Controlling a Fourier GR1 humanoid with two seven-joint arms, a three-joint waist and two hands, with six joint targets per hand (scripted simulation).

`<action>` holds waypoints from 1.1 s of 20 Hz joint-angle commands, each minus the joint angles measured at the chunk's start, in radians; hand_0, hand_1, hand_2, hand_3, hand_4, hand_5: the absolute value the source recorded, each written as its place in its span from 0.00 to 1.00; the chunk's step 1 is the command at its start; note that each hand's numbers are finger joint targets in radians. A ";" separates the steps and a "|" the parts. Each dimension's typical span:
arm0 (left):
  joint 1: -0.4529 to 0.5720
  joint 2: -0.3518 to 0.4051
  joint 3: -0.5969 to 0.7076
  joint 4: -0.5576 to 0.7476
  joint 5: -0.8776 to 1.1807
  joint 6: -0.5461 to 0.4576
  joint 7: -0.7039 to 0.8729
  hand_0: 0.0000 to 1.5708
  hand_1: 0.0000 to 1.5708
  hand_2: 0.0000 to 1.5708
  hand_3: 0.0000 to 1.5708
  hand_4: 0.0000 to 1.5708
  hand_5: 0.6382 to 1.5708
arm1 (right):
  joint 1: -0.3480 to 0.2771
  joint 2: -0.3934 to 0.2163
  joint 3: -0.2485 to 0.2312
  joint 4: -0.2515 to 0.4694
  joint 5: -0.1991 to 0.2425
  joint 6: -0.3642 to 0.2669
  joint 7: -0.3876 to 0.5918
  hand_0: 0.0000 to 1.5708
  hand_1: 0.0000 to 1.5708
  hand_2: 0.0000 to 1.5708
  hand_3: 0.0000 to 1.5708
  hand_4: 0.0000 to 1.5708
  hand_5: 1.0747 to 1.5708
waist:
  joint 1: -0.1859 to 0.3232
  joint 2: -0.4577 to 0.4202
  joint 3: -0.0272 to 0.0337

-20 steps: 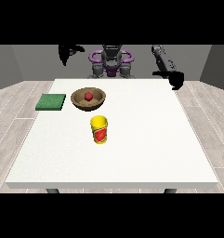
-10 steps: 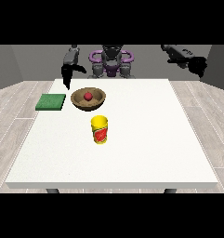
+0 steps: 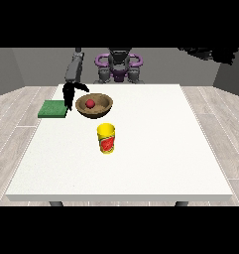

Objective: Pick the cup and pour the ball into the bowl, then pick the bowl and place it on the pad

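Table (image 3: 155, 149) white, floor (image 3: 12, 124) pale planks.

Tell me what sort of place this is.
Likely a bare robot test room: a large white table on pale plank flooring, grey walls, and only a bowl, cup and green pad.

I see the yellow cup (image 3: 106, 139) upright at mid-frame on the white table (image 3: 155, 149). Up and left sits the wooden bowl (image 3: 94, 105), red ball (image 3: 90, 103) inside. The hand at the view's left (image 3: 70, 93) hangs between bowl and green pad (image 3: 53, 108). The hand at the view's right (image 3: 210, 52) is raised at top right.
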 commanded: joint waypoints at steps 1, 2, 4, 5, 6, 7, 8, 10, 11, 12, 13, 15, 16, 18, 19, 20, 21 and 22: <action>-0.031 -0.006 -0.002 -0.039 0.007 0.034 0.018 0.00 0.00 0.00 0.00 0.00 0.97 | -0.068 -0.015 -0.026 0.164 -0.010 0.044 -0.093 0.00 0.00 0.00 0.00 0.20 1.00 | -0.010 0.035 -0.0001; -0.028 -0.003 -0.012 -0.062 0.033 -0.001 0.088 0.00 0.00 0.00 0.00 0.00 0.97 | -0.071 -0.012 -0.042 0.218 -0.011 0.014 -0.066 0.00 0.00 0.00 0.00 0.21 1.00 | 0.036 -0.031 0.0000; -0.039 0.038 0.005 -0.044 0.049 -0.036 0.093 0.00 0.00 0.00 0.00 0.00 0.96 | -0.129 -0.029 -0.072 0.251 -0.044 0.003 -0.022 0.00 0.00 0.00 0.00 0.24 1.00 | 0.047 -0.004 -0.0003; -0.050 0.045 0.007 -0.043 0.054 -0.023 0.125 0.00 0.00 0.00 0.00 0.00 0.96 | -0.101 -0.014 -0.053 0.275 -0.026 -0.002 -0.019 0.00 0.00 0.00 0.00 0.26 1.00 | 0.028 -0.038 -0.0004; -0.044 0.047 0.008 -0.048 0.049 -0.013 0.119 0.00 0.00 0.00 0.00 0.00 0.97 | -0.113 -0.032 -0.057 0.296 -0.038 0.027 -0.014 0.00 0.00 0.00 0.00 0.26 1.00 | 0.011 -0.043 -0.0005; -0.078 0.057 0.004 -0.067 0.059 -0.003 0.165 0.00 0.00 0.00 0.00 0.00 0.97 | -0.140 -0.026 -0.071 0.343 -0.043 0.037 -0.076 0.00 0.00 0.00 0.00 0.26 1.00 | 0.023 -0.023 0.0001; -0.072 0.030 -0.006 -0.062 0.046 0.014 0.135 0.00 0.00 0.00 0.00 0.00 0.97 | -0.186 -0.023 -0.075 0.342 -0.050 -0.007 -0.021 0.00 0.00 0.00 0.00 0.26 1.00 | 0.006 -0.018 -0.0004; -0.080 0.116 0.047 -0.039 0.099 -0.072 0.148 0.00 0.00 0.00 0.00 0.00 0.96 | -0.168 -0.054 -0.095 0.374 -0.055 0.026 -0.066 0.00 0.00 0.00 0.00 0.26 1.00 | 0.031 0.003 -0.0007; -0.058 0.047 0.006 -0.089 0.062 -0.010 0.117 0.00 0.00 0.00 0.00 0.00 0.96 | -0.216 -0.054 -0.093 0.417 -0.046 0.020 -0.091 0.00 0.00 0.00 0.00 0.24 1.00 | 0.039 0.028 -0.0004; -0.086 0.051 -0.002 -0.110 0.066 0.017 0.176 0.00 0.00 0.00 0.00 0.00 0.95 | -0.224 -0.061 -0.097 0.453 -0.044 0.030 -0.115 0.00 0.00 0.00 0.00 0.24 1.00 | 0.037 0.009 0.0000; -0.117 0.133 0.048 -0.053 0.096 -0.061 0.139 0.00 0.00 0.00 0.00 0.03 0.95 | -0.223 -0.039 -0.080 0.416 -0.028 0.007 -0.130 0.00 0.00 0.00 0.00 0.21 1.00 | 0.039 0.070 -0.0006; -0.113 0.076 0.015 -0.103 0.089 -0.010 0.165 0.00 0.00 0.00 0.00 0.00 0.95 | -0.220 -0.025 -0.076 0.459 -0.021 0.004 -0.153 0.00 0.00 0.00 0.00 0.20 0.99 | 0.041 0.051 -0.0002; -0.099 0.085 0.018 -0.097 0.068 -0.002 0.133 0.00 0.00 0.00 0.00 0.00 0.95 | -0.209 -0.031 -0.069 0.448 -0.018 0.020 -0.162 0.00 0.00 0.00 0.00 0.20 0.99 | 0.024 0.066 -0.0005; -0.072 0.078 0.019 -0.112 0.088 -0.024 0.140 0.00 0.00 0.00 0.00 0.00 0.95 | -0.198 -0.029 -0.086 0.464 -0.031 0.011 -0.166 0.00 0.00 0.00 0.00 0.18 0.99 | 0.053 0.044 -0.0006; -0.122 0.094 0.020 -0.117 0.105 -0.017 0.193 0.00 0.00 0.00 0.00 0.00 0.96 | -0.226 -0.033 -0.087 0.483 -0.033 0.018 -0.168 0.00 0.00 0.00 0.00 0.19 0.99 | 0.054 0.054 0.0000; -0.114 0.066 0.004 -0.136 0.106 -0.005 0.208 0.00 0.00 0.00 0.00 0.00 0.96 | -0.228 -0.027 -0.085 0.495 -0.014 -0.024 -0.175 0.00 0.00 0.00 0.00 0.19 0.99 | 0.071 0.040 0.0000; -0.110 0.086 0.008 -0.101 0.090 -0.020 0.173 0.00 0.00 0.00 0.00 0.00 0.96 | -0.236 0.016 -0.054 0.456 0.002 -0.058 -0.165 0.00 0.00 0.00 0.00 0.20 1.00 | 0.051 0.038 -0.0010; -0.152 0.077 0.002 -0.138 0.104 -0.005 0.199 0.00 0.00 0.00 0.00 0.00 0.97 | -0.283 -0.012 -0.079 0.490 -0.014 -0.050 -0.162 0.00 0.00 0.00 0.00 0.25 1.00 | 0.086 0.079 0.0001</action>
